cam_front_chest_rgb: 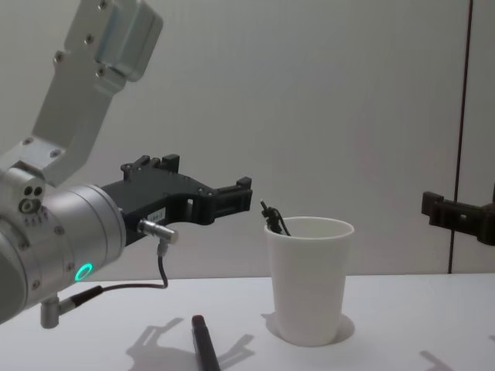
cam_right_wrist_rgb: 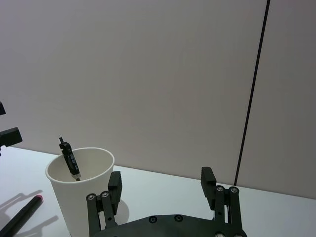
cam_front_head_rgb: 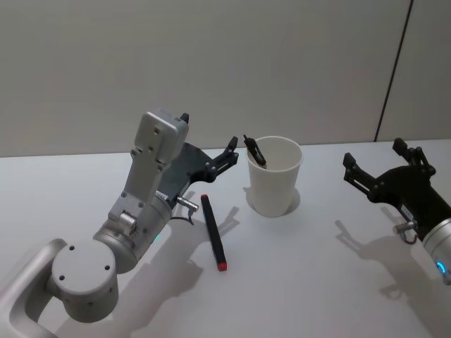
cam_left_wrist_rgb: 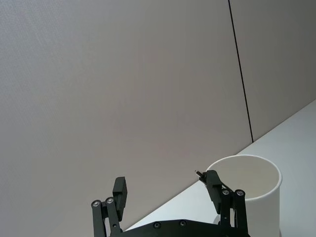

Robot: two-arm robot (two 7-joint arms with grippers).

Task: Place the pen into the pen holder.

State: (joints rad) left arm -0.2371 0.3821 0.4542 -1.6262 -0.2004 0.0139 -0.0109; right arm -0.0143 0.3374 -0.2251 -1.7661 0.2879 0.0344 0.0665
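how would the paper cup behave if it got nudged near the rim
The paper cup looks thin and light, so it would probably slide or tip easily; it narrows toward its base. The pen leaning on its rim likely adds little weight. Its wall would probably dent if squeezed.

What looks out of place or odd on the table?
A black pen with a red end lies flat on the table beside the pen holder, not inside. A second pen leans in the holder. The left gripper hovers near its rim, jaws open. Nothing is spilled.
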